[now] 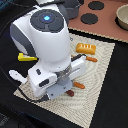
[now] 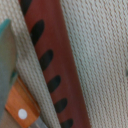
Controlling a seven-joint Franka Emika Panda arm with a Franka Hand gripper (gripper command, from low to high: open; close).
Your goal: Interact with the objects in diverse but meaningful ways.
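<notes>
In the exterior view my gripper (image 1: 60, 90) hangs low over the woven beige mat (image 1: 100, 75); the white hand hides its fingers. A brown sausage (image 1: 70, 93) pokes out just beneath it. The wrist view shows the sausage (image 2: 50, 65) very close, with dark grill marks, lying on the mat beside an orange cutlery handle (image 2: 20, 107). A finger shows at the left edge there. An orange bread loaf (image 1: 86, 48) and two pieces of orange-handled cutlery (image 1: 91, 59) (image 1: 79, 85) lie on the mat. A yellow box (image 1: 26, 57) and a white utensil (image 1: 17, 76) lie toward the exterior view's left.
A brown toy stove top (image 1: 100, 20) with black burners stands at the back, with a tan bowl-like plate (image 1: 122, 17) at its right end. The arm's white body hides the middle of the mat. The table around the mat is black.
</notes>
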